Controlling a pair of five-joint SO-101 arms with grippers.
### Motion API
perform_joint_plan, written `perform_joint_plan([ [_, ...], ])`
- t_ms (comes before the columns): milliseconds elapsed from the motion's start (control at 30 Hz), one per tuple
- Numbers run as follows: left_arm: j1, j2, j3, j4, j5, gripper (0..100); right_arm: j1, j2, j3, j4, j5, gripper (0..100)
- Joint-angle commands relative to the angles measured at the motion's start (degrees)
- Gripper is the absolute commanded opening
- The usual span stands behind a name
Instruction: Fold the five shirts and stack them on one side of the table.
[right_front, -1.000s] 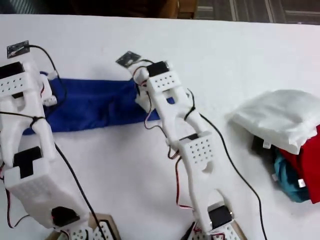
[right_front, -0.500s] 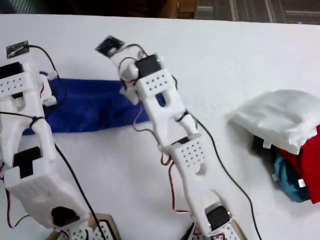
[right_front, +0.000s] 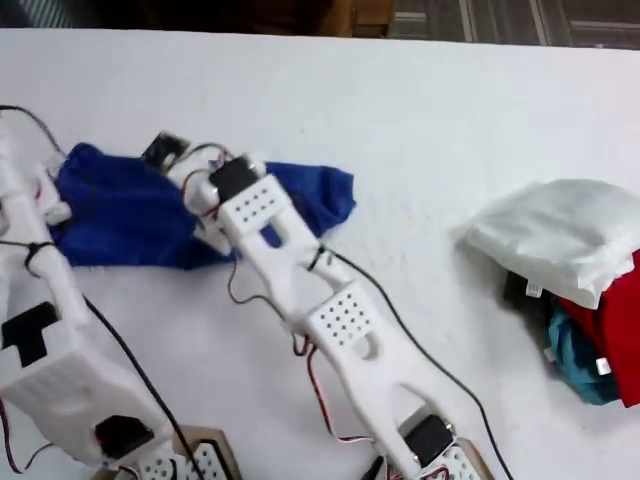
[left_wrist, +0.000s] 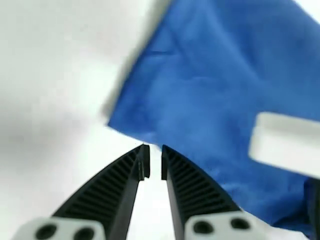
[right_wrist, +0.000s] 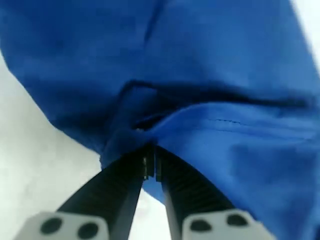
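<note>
Over the last second the right arm has swung from the middle of the table (right_front: 420, 120) toward 9 o'clock, passing over the blue shirt (right_front: 120, 215). The shirt lay as a long band from 9 o'clock to the centre and still does, though it is rumpled. The right gripper (right_wrist: 150, 159) has its jaws pressed together, against a bunched fold of the shirt. The left arm has drawn back toward the 9 o'clock edge. The left gripper (left_wrist: 152, 161) is nearly closed on nothing, its tips just short of the shirt's edge. This looks like smoothing partway through. The cloth is puckered rather than flat, so it will probably need more smoothing before it joins the pile (right_front: 560, 240) at 3 o'clock.
</note>
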Motion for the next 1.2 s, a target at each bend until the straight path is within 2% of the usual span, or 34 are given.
perform_joint_plan([
  [0, -2.9, -3.3, -0.7, -0.6, -2.8, 7, -1.7, 0.3, -2.2, -2.9, -0.3, 1.8],
  [167, -4.1, -3.3, -0.7, -0.6, -5.2, 7, -1.5, 2.2, -2.2, -5.4, -0.3, 1.8],
  [367, -4.1, -3.3, -0.7, -0.5, -5.3, 7, 1.0, -2.6, -2.3, -2.6, -0.1, 1.8],
  [633, -4.0, -3.3, -0.3, -0.5, -5.3, 7, 9.6, -12.4, -2.0, -1.5, -0.3, 1.8],
  [833, -4.0, -3.3, -0.3, -0.5, -5.3, 7, 16.3, -10.7, -1.7, -1.3, -0.4, 1.8],
  [1167, -3.9, -3.3, -0.3, -0.5, -5.3, 7, 19.6, -0.5, -2.2, -1.0, -0.4, 1.8],
])
